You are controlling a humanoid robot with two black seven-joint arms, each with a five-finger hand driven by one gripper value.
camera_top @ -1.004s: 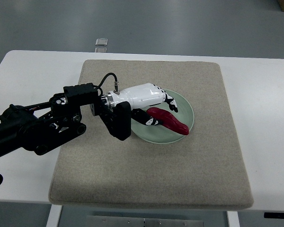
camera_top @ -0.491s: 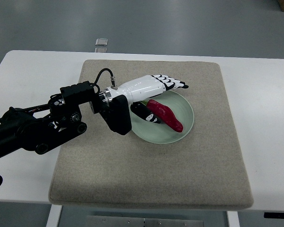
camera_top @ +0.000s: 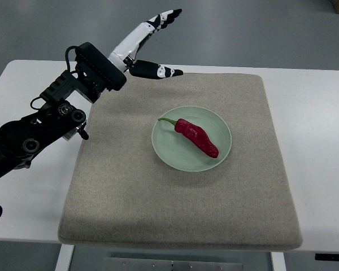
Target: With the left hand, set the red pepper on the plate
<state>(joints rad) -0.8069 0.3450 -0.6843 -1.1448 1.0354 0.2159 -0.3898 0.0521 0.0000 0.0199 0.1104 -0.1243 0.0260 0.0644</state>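
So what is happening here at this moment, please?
The robot is putting a red pepper on a plate with its left hand, and that step looks done. The pepper lies on the green plate, in the middle of a beige mat on the white table. The left hand is open and empty, raised over the mat's far left corner, clear of the plate. The right arm is not in view.

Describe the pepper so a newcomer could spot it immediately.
On the white table lies a beige mat, and right of its middle sits a pale green plate. The red pepper lies across that plate, green stem toward the upper left; it is the only red thing there.
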